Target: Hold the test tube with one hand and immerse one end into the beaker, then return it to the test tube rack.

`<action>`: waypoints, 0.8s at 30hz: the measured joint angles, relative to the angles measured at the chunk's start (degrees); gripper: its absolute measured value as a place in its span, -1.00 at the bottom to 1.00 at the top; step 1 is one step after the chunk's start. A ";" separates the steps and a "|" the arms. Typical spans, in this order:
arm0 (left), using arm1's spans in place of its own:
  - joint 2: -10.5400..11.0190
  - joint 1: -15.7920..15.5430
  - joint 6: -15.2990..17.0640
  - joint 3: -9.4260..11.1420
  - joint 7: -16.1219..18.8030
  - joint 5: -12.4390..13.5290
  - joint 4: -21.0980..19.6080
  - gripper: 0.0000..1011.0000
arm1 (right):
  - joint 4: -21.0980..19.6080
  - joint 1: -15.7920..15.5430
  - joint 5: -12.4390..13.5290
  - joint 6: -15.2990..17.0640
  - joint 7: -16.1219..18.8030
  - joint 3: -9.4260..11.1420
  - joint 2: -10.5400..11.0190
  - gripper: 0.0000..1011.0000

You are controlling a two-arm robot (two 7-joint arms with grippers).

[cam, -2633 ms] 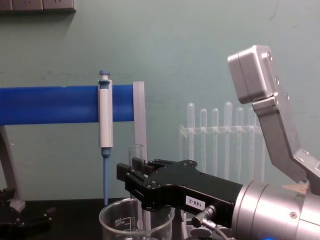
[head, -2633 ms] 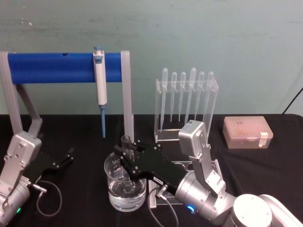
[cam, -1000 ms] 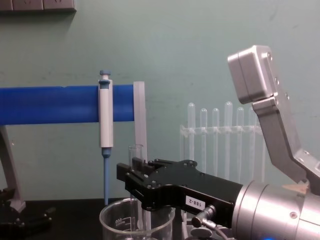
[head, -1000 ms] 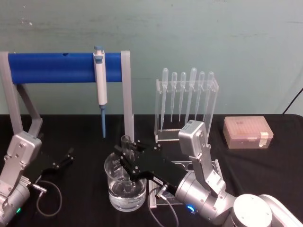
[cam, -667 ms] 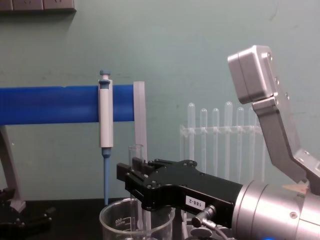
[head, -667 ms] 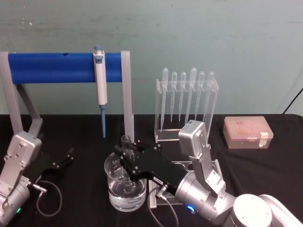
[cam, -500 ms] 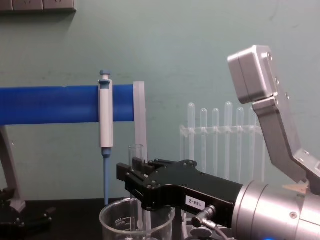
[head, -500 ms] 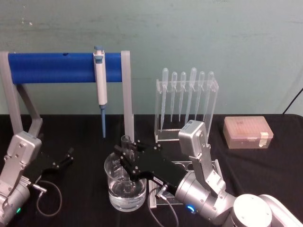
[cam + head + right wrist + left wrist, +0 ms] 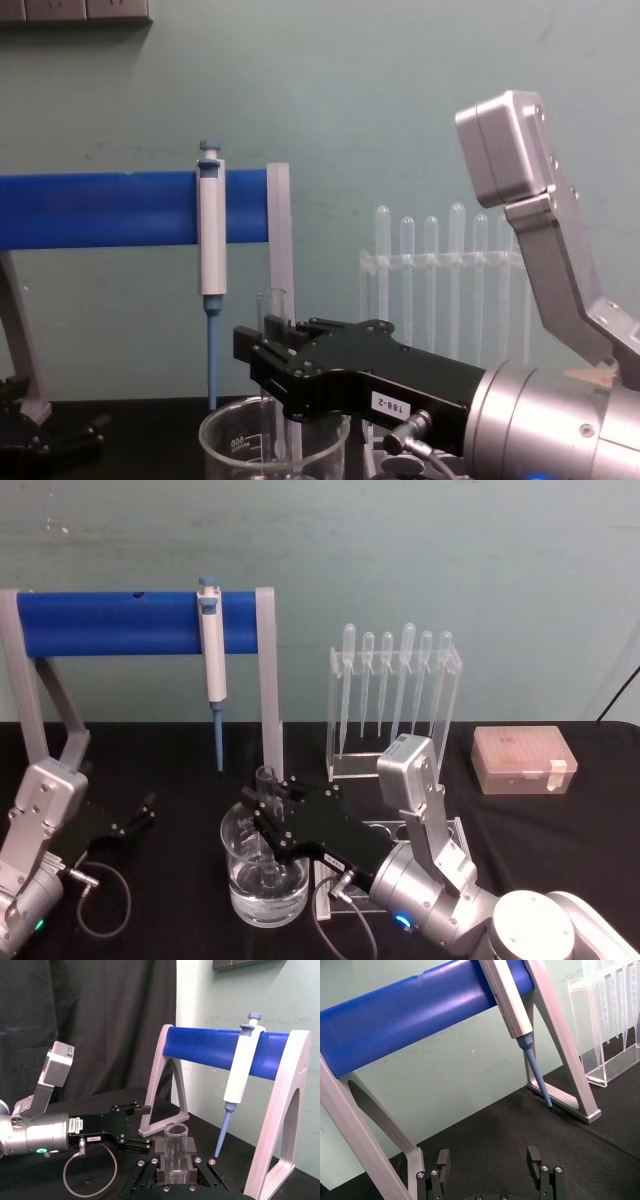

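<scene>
The test tube [image 9: 266, 782] is a clear glass tube held upright, with my right gripper [image 9: 263, 818] shut on its middle. Its lower end reaches down inside the beaker [image 9: 240, 892], a wide clear glass with water in the bottom. From the chest, the tube's open rim [image 9: 272, 298] rises above the black gripper [image 9: 262, 352], and the beaker's rim [image 9: 228, 425] lies just below. In the right wrist view the tube [image 9: 176, 1152] stands clamped between the pads [image 9: 160, 1153]. My left gripper [image 9: 135, 816] rests open and empty on the table at the left, its fingers [image 9: 442, 1161] spread wide.
A blue-and-white pipettor [image 9: 210, 650] hangs on the blue-bar stand [image 9: 110, 622] behind the beaker. A clear rack of plastic pipettes [image 9: 392, 695] stands at the back centre. A pink lidded box [image 9: 523, 760] sits at the right. The stand's grey leg [image 9: 270, 710] is close behind the tube.
</scene>
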 joint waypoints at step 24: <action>0.00 0.00 0.00 0.00 0.00 0.00 0.00 0.98 | 0.00 0.00 0.00 0.00 0.00 0.00 0.00 -0.55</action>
